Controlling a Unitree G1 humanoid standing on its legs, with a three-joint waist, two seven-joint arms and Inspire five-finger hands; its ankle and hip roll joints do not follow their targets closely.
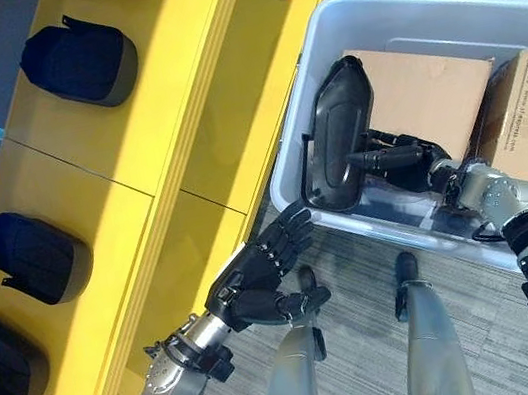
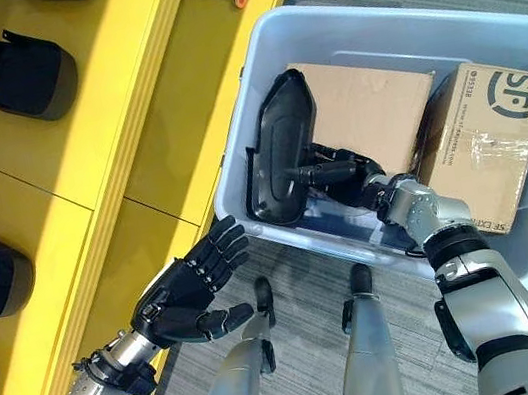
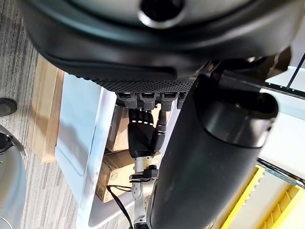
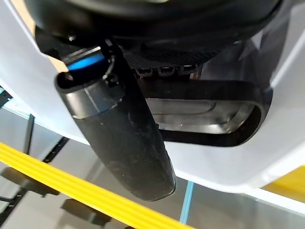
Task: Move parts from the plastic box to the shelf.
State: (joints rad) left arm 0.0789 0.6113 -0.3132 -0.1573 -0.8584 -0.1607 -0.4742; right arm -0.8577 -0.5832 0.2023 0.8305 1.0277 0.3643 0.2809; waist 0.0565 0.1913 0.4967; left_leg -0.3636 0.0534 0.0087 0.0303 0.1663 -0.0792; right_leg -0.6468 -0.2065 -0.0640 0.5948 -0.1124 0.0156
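Reaching into the plastic box [image 2: 251, 58], the right hand [image 2: 346, 172] is seen with fingers straight against a black part [image 2: 281, 149], stood on edge at the box's left wall. Left hand [image 1: 257, 275] is held outside, fingers spread, beside the yellow shelf [image 1: 126, 221] where similar parts [image 1: 79, 61] are laid.

Bright, even overhead light; soft glare on the yellow shelf [image 1: 131, 128] and pale box [image 2: 251, 58] rim; wrist views blurred up close, hands dark.
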